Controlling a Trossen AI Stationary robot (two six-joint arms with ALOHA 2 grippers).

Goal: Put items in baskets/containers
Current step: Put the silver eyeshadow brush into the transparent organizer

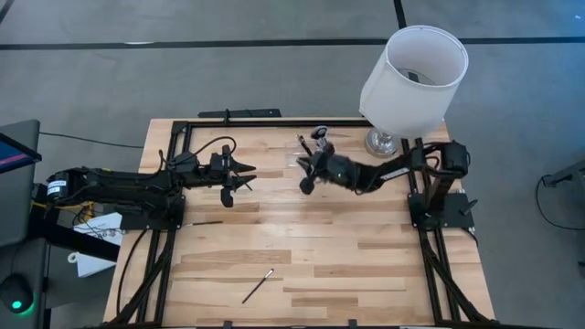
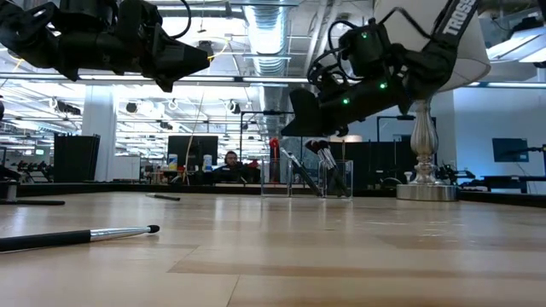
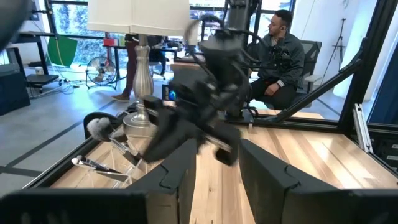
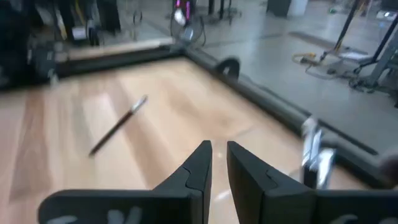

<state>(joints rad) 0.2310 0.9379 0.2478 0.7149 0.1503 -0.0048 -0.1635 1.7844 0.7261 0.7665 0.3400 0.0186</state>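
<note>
A small clear organizer (image 1: 309,153) stands near the table's far edge with several dark brushes (image 2: 324,158) leaning in it, heads up. One brush (image 1: 258,286) lies flat on the near part of the table. A thin black brush (image 1: 203,222) lies at the left. My right gripper (image 1: 306,183) hovers just in front of the organizer, slightly open (image 4: 217,162), with nothing between its fingers. My left gripper (image 1: 249,176) hangs open (image 3: 216,174) above the table's left half, pointing level toward the right arm.
A big white lampshade (image 1: 413,68) on a silver base (image 1: 382,142) stands at the far right corner, close behind the right arm. A black frame (image 1: 274,122) borders the table. A person (image 3: 280,53) sits beyond the table. Mostly bare wood lies between the arms and the near edge.
</note>
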